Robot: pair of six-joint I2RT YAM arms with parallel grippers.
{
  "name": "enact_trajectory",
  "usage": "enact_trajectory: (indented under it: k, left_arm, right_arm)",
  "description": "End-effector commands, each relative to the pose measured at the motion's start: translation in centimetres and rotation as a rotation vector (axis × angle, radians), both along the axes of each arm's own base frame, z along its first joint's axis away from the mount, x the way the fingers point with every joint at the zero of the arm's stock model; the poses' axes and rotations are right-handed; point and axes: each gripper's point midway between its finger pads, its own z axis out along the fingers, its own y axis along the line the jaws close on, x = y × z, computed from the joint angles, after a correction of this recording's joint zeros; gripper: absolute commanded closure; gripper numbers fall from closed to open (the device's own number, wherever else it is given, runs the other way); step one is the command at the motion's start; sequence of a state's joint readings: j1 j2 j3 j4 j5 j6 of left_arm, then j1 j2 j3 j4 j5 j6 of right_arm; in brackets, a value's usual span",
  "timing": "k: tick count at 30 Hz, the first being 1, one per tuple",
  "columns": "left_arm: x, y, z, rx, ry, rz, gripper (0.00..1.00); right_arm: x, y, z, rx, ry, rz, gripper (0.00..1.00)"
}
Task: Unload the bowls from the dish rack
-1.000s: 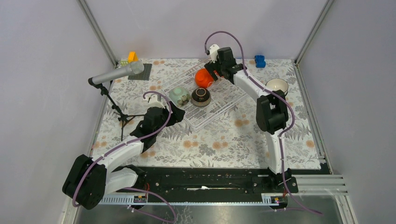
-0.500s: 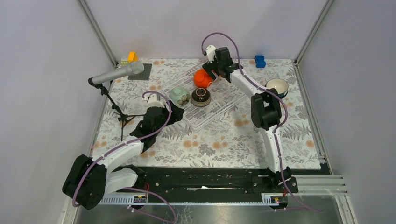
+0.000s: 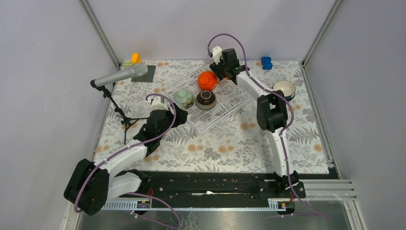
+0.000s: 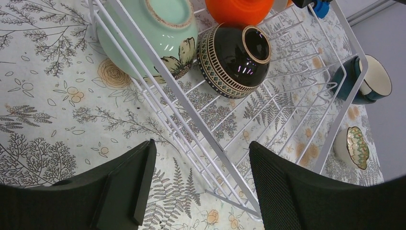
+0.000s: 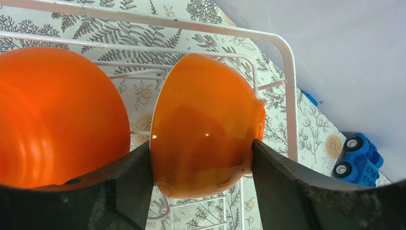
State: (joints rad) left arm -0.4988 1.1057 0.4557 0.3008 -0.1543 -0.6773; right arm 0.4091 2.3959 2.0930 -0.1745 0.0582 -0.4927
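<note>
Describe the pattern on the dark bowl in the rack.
The dark bowl carries cream geometric bands; clearest in the left wrist view.

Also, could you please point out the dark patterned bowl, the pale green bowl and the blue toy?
dark patterned bowl (image 4: 218, 60), left wrist view, striped outer wall
pale green bowl (image 4: 165, 38), left wrist view, outer wall
blue toy (image 5: 364, 149), right wrist view, its body

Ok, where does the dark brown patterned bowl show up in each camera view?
Top external: the dark brown patterned bowl is just above mid-picture, in the dish rack, right of the pale green bowl.
Left wrist: upper middle, base towards the camera, right of the pale green bowl.
Right wrist: not in it.
Shared landmark: the dish rack's white wire rim, crossing the left wrist view and curving at the right wrist view's upper right.
</note>
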Motion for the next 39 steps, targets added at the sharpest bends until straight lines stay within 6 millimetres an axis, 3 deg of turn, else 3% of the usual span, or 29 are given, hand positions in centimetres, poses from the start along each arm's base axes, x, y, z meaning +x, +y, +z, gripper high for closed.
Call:
enact_trajectory:
  k: [1, 5, 9, 15, 19, 21, 27, 33, 39]
  left_arm:
    - [0.3, 0.1, 1.9, -0.012, -0.068, 0.007, 0.24]
    - [0.1, 0.2, 2.2, -0.02, -0.075, 0.011, 0.24]
    - [-0.3, 0.4, 2.7, -0.033, -0.084, 0.012, 0.24]
    - [-0.9, 0.2, 3.6, -0.059, -0.103, -0.009, 0.24]
    - [-0.9, -0.3, 4.2, -0.075, -0.116, -0.035, 0.22]
    - [-0.9, -1.1, 4.7, -0.095, -0.127, -0.071, 0.22]
    - [0.0, -3.8, 6.2, -0.154, -0.123, -0.164, 0.23]
    - [1.9, -6.7, 7.3, -0.195, -0.085, -0.242, 0.24]
    - [3.6, -7.8, 7.7, -0.235, -0.074, -0.238, 0.23]
  right_arm:
    - [0.3, -0.9, 6.2, 0.041, -0.105, -0.029, 0.46]
    - [0.0, -2.7, 11.1, 0.037, -0.212, -0.119, 0.53]
    - [-1.6, -3.8, 16.2, 0.06, -0.314, -0.167, 0.56]
    - [-6.3, -2.7, 19.3, 0.226, -0.281, -0.124, 0.63]
    - [-10.4, -0.9, 19.3, 0.431, -0.162, -0.073, 0.65]
    - [-11.9, 0.0, 18.8, 0.533, -0.083, -0.075, 0.71]
    - [-14.9, 2.5, 16.4, 0.781, 0.15, -0.103, 0.8]
    - [-18.2, 6.6, 16.4, 1.041, 0.375, 0.048, 0.83]
    - [-21.0, 8.8, 15.9, 1.191, 0.54, 0.178, 0.85]
